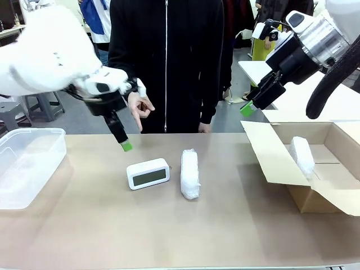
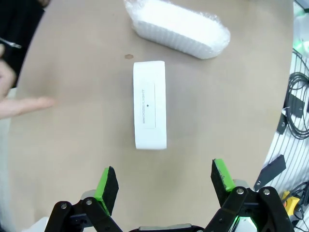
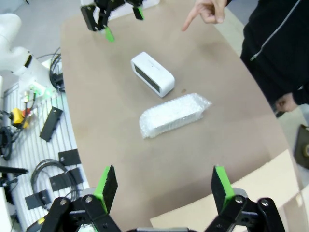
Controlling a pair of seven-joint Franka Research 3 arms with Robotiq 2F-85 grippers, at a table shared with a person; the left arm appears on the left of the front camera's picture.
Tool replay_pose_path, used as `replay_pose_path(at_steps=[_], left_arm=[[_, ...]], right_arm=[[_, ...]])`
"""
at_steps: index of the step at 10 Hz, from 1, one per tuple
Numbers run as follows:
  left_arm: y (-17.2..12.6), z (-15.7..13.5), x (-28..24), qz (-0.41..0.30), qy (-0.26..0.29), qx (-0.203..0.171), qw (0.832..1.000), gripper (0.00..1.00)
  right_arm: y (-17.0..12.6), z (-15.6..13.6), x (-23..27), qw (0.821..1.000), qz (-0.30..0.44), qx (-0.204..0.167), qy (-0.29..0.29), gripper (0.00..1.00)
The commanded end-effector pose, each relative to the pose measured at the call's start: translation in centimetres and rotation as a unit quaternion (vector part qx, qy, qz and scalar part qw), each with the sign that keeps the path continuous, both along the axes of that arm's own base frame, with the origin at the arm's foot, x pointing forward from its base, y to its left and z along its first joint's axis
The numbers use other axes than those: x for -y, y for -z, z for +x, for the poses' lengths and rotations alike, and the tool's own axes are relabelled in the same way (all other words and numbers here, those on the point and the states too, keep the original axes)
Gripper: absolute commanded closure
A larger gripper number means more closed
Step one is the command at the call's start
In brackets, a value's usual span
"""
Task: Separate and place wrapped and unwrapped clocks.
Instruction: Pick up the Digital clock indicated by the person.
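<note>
Near the bare clock (image 1: 148, 173), left fingers (image 2: 107, 183) hang spread, angled down.

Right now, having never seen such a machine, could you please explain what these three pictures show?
Two white robot arms work at a brown table opposite a person. The wide picture looks across the table; the other two come from cameras on each wrist. The left gripper and right gripper are open and hold nothing. On the table lie a bare clock and a wrapped clock; a second wrapped clock lies in the cardboard box. A clear bin stands on the left.
</note>
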State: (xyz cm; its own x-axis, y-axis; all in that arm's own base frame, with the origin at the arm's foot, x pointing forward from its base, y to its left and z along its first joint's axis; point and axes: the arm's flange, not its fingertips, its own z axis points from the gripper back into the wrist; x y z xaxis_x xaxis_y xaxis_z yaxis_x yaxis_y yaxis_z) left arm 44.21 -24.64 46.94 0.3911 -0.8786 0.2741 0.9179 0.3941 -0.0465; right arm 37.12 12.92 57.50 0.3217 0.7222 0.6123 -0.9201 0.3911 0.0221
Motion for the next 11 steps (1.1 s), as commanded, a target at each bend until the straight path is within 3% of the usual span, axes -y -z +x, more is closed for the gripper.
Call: replay_pose_path(at_steps=[1, 2, 5, 7, 8, 11], left_arm=[[1.3, 1.6, 0.6, 0.030, 0.019, -0.009, 0.999, 0.00], [2.5, 2.7, 1.0, 0.032, 0.035, 0.014, 0.999, 0.00], [5.1, 3.7, 1.7, 0.037, 0.062, 0.033, 0.997, 0.00], [3.7, 3.1, 1.3, 0.005, 0.087, 0.008, 0.996, 0.00], [5.1, 3.5, 2.0, 0.034, 0.053, 0.019, 0.998, 0.00], [5.1, 3.5, 2.0, 0.034, 0.053, 0.019, 0.998, 0.00]], right_arm=[[-0.1, 0.3, 0.0, 1.000, 0.007, -0.005, -0.005, 0.00], [-0.1, 0.3, 0.0, 1.000, 0.007, -0.005, -0.005, 0.00], [-0.1, 0.3, 0.0, 1.000, 0.007, -0.005, -0.005, 0.00], [-0.1, 0.3, 0.0, 1.000, 0.007, -0.005, -0.005, 0.00], [-0.1, 0.3, 0.0, 1.000, 0.007, -0.005, -0.005, 0.00], [-0.1, 0.3, 0.0, 1.000, 0.007, -0.005, -0.005, 0.00]])
